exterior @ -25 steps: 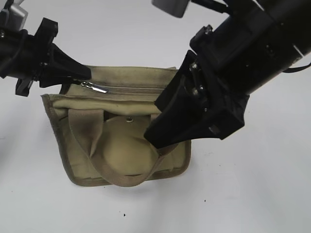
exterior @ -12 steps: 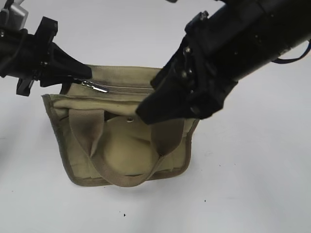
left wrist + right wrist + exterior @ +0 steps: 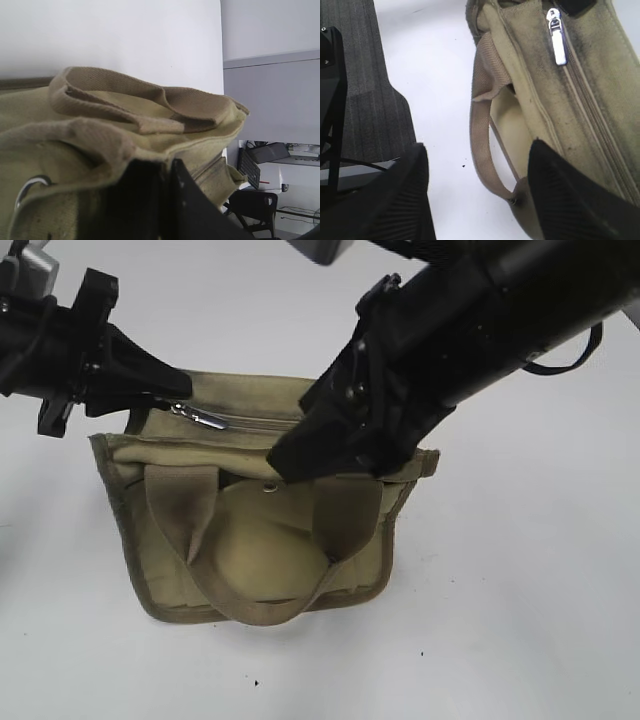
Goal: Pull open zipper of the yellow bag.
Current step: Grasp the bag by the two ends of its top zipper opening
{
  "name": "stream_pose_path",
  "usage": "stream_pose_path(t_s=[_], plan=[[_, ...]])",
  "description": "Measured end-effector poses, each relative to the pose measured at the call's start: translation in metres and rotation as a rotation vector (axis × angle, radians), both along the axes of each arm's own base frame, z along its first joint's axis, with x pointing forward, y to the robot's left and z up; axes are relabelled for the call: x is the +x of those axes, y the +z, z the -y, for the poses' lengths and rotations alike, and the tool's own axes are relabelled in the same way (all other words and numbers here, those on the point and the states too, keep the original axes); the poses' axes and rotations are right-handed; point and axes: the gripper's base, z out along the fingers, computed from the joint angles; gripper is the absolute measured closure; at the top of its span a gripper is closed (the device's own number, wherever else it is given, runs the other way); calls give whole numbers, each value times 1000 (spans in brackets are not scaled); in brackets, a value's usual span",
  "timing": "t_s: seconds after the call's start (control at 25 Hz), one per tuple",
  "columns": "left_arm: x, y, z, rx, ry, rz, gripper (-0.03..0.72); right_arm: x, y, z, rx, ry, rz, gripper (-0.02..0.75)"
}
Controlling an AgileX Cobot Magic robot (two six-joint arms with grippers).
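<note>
The yellow bag [image 3: 260, 550] lies on the white table, front pocket and snap facing up. Its zipper [image 3: 262, 424] runs along the top, with the silver pull tab [image 3: 203, 419] at the left end. My left gripper [image 3: 178, 392] is shut on the bag's top left edge; in the left wrist view its black jaws [image 3: 165, 172] pinch the canvas [image 3: 100, 135]. My right gripper [image 3: 300, 445] hovers open over the bag's upper right part. In the right wrist view its fingers [image 3: 570, 195] straddle a webbing handle [image 3: 480, 130], and the pull tab [image 3: 557, 37] lies ahead, untouched.
White table [image 3: 500, 620] surrounds the bag on all sides. A dark grey strip [image 3: 365, 90] borders the table in the right wrist view. A keyboard and a chair [image 3: 255, 205] stand beyond the table edge in the left wrist view.
My right arm has swung left and a little up over the bag, uncovering the bag's right corner. The left gripper and the bag have stayed put.
</note>
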Motion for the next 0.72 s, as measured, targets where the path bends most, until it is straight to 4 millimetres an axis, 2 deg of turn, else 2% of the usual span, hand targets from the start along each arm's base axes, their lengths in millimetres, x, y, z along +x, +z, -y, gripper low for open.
stream_pose_path(t_s=[0.36, 0.72], plan=[[0, 0, 0, 0, -3, 1, 681, 26, -1, -6, 49, -138, 190, 251], [-1, 0, 0, -3, -8, -2, 681, 28, -29, -46, 20, -94, 310, 302]])
